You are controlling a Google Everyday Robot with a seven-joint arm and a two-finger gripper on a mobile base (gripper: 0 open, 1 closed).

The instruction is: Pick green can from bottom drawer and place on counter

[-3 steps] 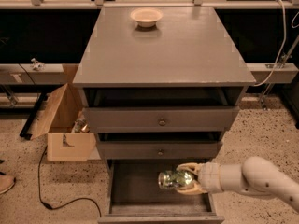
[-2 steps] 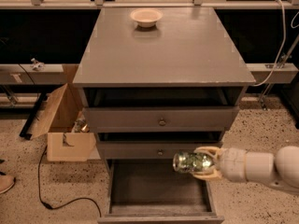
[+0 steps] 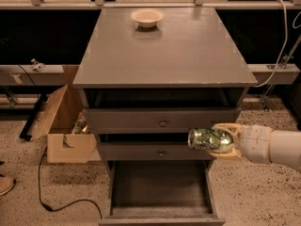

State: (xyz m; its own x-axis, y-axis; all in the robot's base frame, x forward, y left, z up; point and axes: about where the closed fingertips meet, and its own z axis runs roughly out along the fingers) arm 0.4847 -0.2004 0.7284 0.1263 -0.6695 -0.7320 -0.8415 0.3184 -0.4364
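Note:
The green can (image 3: pixel 208 139) lies sideways in my gripper (image 3: pixel 217 140), whose tan fingers (image 3: pixel 227 127) are shut on it above and below. The white arm reaches in from the right edge. The can hangs in the air in front of the middle drawer's right end, above the bottom drawer (image 3: pixel 160 192), which is pulled open with a bare grey floor. The counter (image 3: pixel 164 51) is the flat grey top of the cabinet, well above the can.
A cream bowl (image 3: pixel 146 17) sits at the back of the counter. The top drawer (image 3: pixel 162 118) and middle drawer (image 3: pixel 141 150) have round knobs. An open cardboard box (image 3: pixel 61 126) stands left of the cabinet, with a black cable (image 3: pixel 44 199) on the floor.
My gripper has lifted the green can up out of the bottom drawer and to the right; it is now level with the middle drawer's front.

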